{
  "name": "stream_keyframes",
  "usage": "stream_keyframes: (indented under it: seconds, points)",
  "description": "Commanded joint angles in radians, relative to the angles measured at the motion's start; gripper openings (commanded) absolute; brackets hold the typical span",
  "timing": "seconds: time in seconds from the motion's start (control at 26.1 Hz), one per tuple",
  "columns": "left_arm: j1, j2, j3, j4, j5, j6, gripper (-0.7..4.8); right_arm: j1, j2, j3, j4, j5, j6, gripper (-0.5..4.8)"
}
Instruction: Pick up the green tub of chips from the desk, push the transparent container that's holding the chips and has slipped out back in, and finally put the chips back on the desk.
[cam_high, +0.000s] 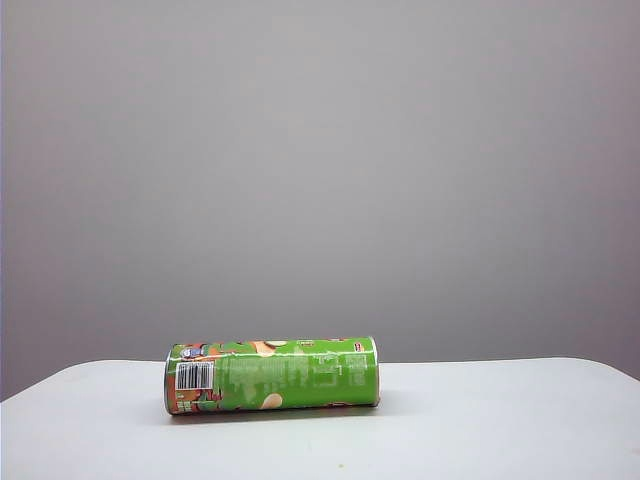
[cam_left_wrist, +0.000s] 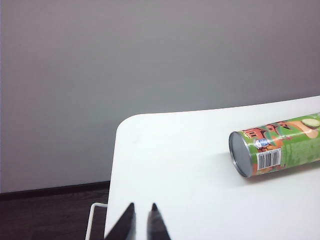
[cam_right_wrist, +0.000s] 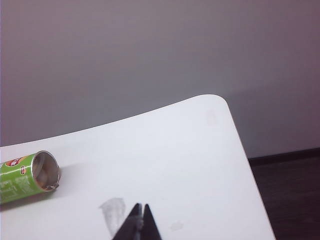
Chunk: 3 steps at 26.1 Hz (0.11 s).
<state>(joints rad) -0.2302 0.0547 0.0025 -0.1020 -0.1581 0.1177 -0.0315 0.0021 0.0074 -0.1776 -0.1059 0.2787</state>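
Observation:
The green tub of chips (cam_high: 272, 375) lies on its side on the white desk (cam_high: 480, 425), barcode end to the left. No gripper shows in the exterior view. In the left wrist view the tub (cam_left_wrist: 280, 150) turns its grey metal end my way. My left gripper (cam_left_wrist: 142, 206) hangs over the desk's near corner, well apart from the tub, tips slightly parted and empty. In the right wrist view the tub's open mouth (cam_right_wrist: 46, 172) shows pale chips inside; I cannot make out the transparent container. My right gripper (cam_right_wrist: 141, 205) is shut and empty, away from the mouth.
Two faint greyish patches (cam_right_wrist: 112, 212) mark the desk (cam_right_wrist: 175, 150) close to my right gripper. Dark floor lies beyond the desk's rounded corners (cam_left_wrist: 122, 125). A white frame bar (cam_left_wrist: 92, 217) stands beside the edge. A plain grey wall is behind.

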Motion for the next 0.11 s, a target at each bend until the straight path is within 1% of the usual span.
stream_keyframes:
  seconds: [0.04,0.11]
  points:
    - [0.001,0.000,0.004,0.006,0.001,-0.002,0.34,0.000,0.001,-0.006,0.009,0.003,-0.003,-0.02]
    - [0.001,0.000,0.004,0.006,0.001,-0.001,0.34,0.000,0.001,-0.006,0.009,0.003,-0.003,-0.01]
